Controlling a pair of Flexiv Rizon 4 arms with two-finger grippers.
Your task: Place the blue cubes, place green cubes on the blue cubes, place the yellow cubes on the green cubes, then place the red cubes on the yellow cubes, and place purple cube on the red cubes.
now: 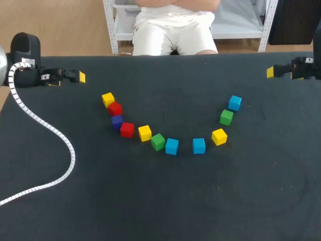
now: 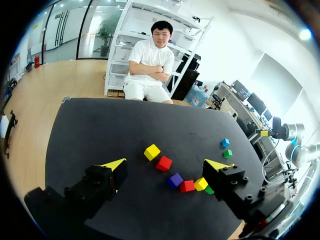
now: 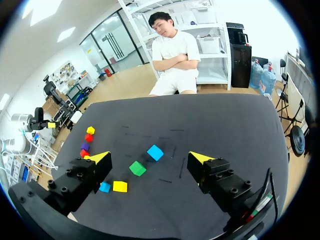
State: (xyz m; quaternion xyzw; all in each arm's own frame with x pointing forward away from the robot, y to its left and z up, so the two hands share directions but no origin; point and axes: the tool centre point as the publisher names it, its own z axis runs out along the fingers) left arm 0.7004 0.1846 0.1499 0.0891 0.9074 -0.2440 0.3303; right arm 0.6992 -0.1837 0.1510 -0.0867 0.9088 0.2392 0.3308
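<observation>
Cubes lie in a loose U-shaped arc mid-bench (image 1: 160, 201), none stacked. Count: three blue cubes (image 1: 172, 146), two green cubes (image 1: 158, 141), three yellow cubes (image 1: 145, 133), two red cubes (image 1: 127, 129), one purple cube (image 1: 117, 122); eleven total. They look small, rigid and light, probably smooth-faced, so apt to skid or twist. Best pinched across two flat opposite faces. Several at the arc's left end touch, leaving little finger room. Left hand (image 2: 165, 163) and right hand (image 3: 150, 158) are spread wide, empty, well apart from the arc.
</observation>
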